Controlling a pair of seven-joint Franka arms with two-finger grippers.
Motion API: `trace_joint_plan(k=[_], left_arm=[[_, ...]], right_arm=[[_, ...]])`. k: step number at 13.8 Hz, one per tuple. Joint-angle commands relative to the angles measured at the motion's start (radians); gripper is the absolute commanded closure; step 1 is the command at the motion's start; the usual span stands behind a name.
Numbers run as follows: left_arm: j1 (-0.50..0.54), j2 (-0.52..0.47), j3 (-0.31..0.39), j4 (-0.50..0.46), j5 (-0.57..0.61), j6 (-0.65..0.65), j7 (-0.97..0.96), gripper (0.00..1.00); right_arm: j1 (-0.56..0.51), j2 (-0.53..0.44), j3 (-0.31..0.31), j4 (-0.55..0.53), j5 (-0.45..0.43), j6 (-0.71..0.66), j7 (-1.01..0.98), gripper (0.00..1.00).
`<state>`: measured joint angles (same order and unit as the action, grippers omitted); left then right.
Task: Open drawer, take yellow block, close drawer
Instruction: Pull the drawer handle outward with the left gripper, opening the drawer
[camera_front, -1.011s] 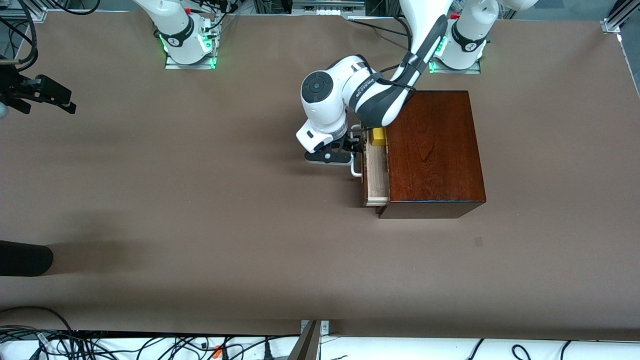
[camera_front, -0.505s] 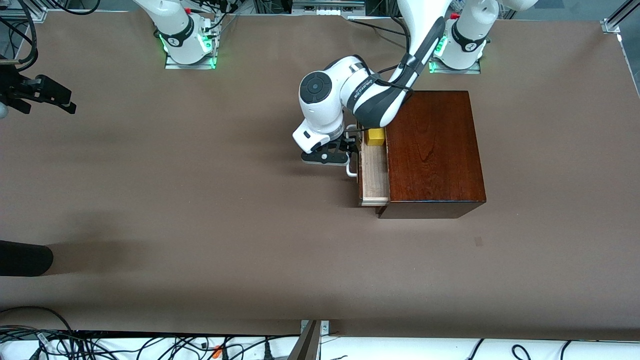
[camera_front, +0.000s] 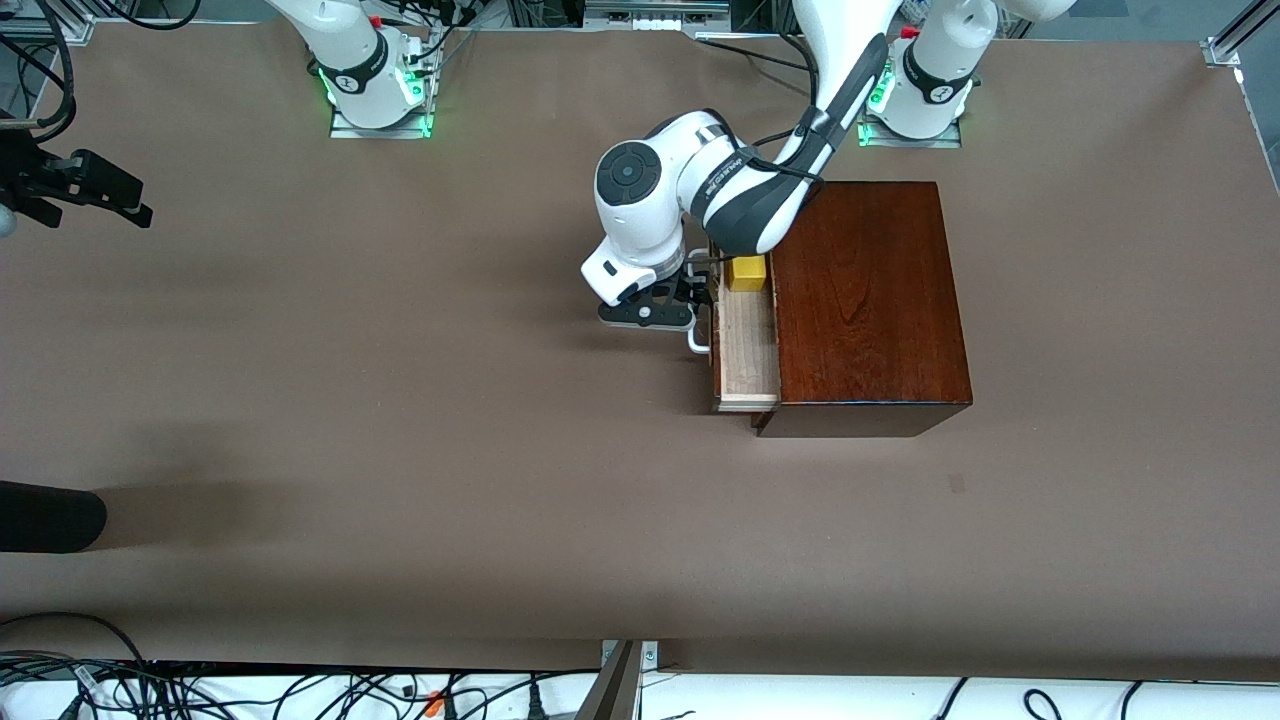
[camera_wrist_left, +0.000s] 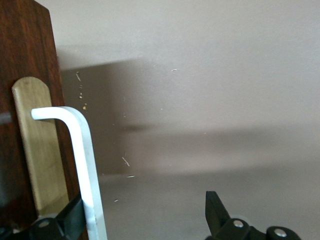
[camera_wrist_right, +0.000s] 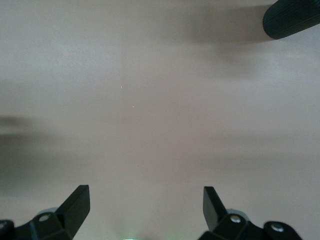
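Front view shows the wooden box (camera_front: 865, 300), dark reddish-brown and polished, standing on the brown table (camera_front: 400, 400) toward the left arm's end, with its drawer (camera_front: 745, 345) pulled partly out toward the right arm's end. The exposed inside of the drawer is pale light wood, a narrow strip between the box body and the drawer front. The yellow block (camera_front: 747, 272), a small bright cube with plain faces, sits in the drawer at the end farther from the front camera, just beside the box's edge and partly under the left arm's forearm. A white U-shaped bar handle (camera_front: 698, 340) stands out from the drawer front. The left gripper (camera_front: 690, 298) is at that handle, in front of the drawer; in the left wrist view its dark fingers (camera_wrist_left: 75, 217) stand wide apart, one against the white handle (camera_wrist_left: 82, 165) close to the drawer face (camera_wrist_left: 25, 100) and the other well out over bare table, so the claw is spread and hooked around the bar rather than pinched on it. The drawer face there shows the same reddish-brown wood with a pale rounded plate (camera_wrist_left: 40, 150) under the handle. The right gripper (camera_wrist_right: 145, 205) waits over bare table, fingers spread wide with nothing between them.
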<state>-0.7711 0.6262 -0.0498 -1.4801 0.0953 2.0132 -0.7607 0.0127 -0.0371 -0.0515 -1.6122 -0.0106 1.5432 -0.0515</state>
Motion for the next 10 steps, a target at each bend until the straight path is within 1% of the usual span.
trace_joint_plan(k=[1,3,5,8,10], left_arm=[[-0.022,0.01,-0.008,0.104,-0.028,-0.103,-0.008,0.0],[-0.022,0.007,-0.008,0.147,-0.028,-0.174,0.0,0.0],[-0.02,-0.022,-0.008,0.152,-0.028,-0.218,0.003,0.0],[-0.002,-0.103,-0.005,0.158,-0.034,-0.322,0.004,0.0],[0.036,-0.167,-0.004,0.159,-0.035,-0.396,0.047,0.0]], right_arm=[[-0.016,-0.012,0.015,-0.002,-0.006,-0.008,-0.014,0.0],[-0.016,-0.012,0.015,-0.002,-0.006,-0.008,-0.014,0.0],[-0.016,-0.012,0.015,-0.002,-0.006,-0.008,-0.014,0.0],[-0.016,-0.012,0.015,-0.002,-0.006,-0.008,-0.014,0.0],[-0.016,-0.012,0.015,-0.002,-0.006,-0.008,-0.014,0.0]])
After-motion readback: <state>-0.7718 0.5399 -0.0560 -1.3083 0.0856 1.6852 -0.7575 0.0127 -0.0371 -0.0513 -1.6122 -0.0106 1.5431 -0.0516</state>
